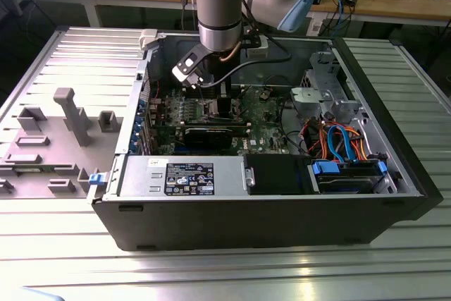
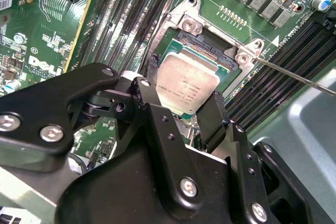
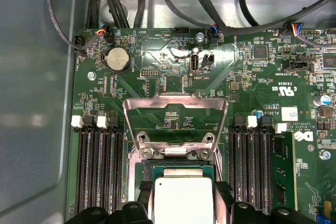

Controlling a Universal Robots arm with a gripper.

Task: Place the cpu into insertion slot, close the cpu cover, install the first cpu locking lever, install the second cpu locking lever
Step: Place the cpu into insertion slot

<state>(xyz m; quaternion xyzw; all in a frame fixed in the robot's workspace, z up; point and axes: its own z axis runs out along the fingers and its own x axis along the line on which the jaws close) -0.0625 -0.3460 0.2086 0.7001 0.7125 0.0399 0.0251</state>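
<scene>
Directly above the insertion slot [image 2: 206,49], the tool [image 2: 185,88] was closed partway on two opposite edges of the cpu [image 2: 181,77], which sat just over the slot and appeared not yet released. At the slot's hinge side the cpu cover [image 3: 176,99] stood swung open. A locking lever [image 2: 294,74] projected free beside the slot, so cover closing and both lever steps were judged outstanding.

My arm [image 1: 220,5] reaches down into the open computer case [image 1: 246,223], which lies on the ribbed metal tabletop [image 1: 211,273]. My gripper [image 1: 224,98] hangs low over the green motherboard [image 1: 268,135]. Grey fixtures [image 1: 70,114] stand at the exterior view's left.
</scene>
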